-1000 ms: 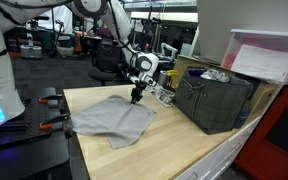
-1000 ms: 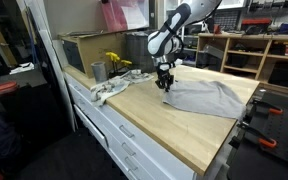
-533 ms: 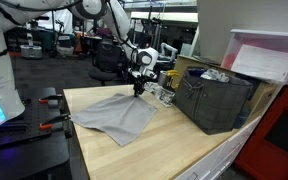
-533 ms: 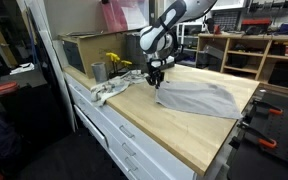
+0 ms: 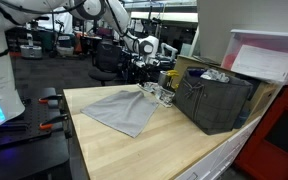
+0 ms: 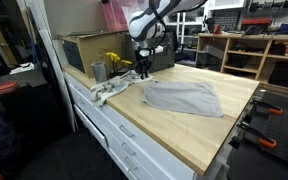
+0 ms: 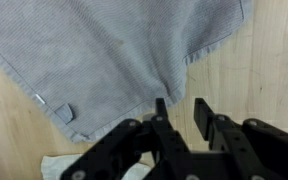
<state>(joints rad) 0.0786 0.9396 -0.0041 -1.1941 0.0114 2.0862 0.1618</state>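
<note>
A grey cloth [image 5: 119, 110] lies spread flat on the wooden table [image 5: 169, 150]; in the other exterior view the cloth [image 6: 184, 97] covers the middle of the tabletop. My gripper [image 5: 143, 66] hangs above the cloth's far corner, close to the clutter by the bin, and stays clear of the fabric [image 7: 94, 55]. In the wrist view the gripper [image 7: 181, 108] has its jaws apart, with bare wood showing between them. The cloth's hemmed edge runs just beside one fingertip [image 7: 161, 104]. Nothing is held.
A dark mesh bin [image 5: 216, 100] stands at the table's far side. A metal cup [image 6: 98, 71], yellow items [image 6: 114, 62] and a crumpled white rag [image 6: 109, 88] sit near the gripper. Clamps [image 6: 271, 118] sit on the black platform beside the table.
The gripper dragged the cloth's corner toward the bin side, then let it go, opened and rose. The cloth now lies flatter and further across the table.
</note>
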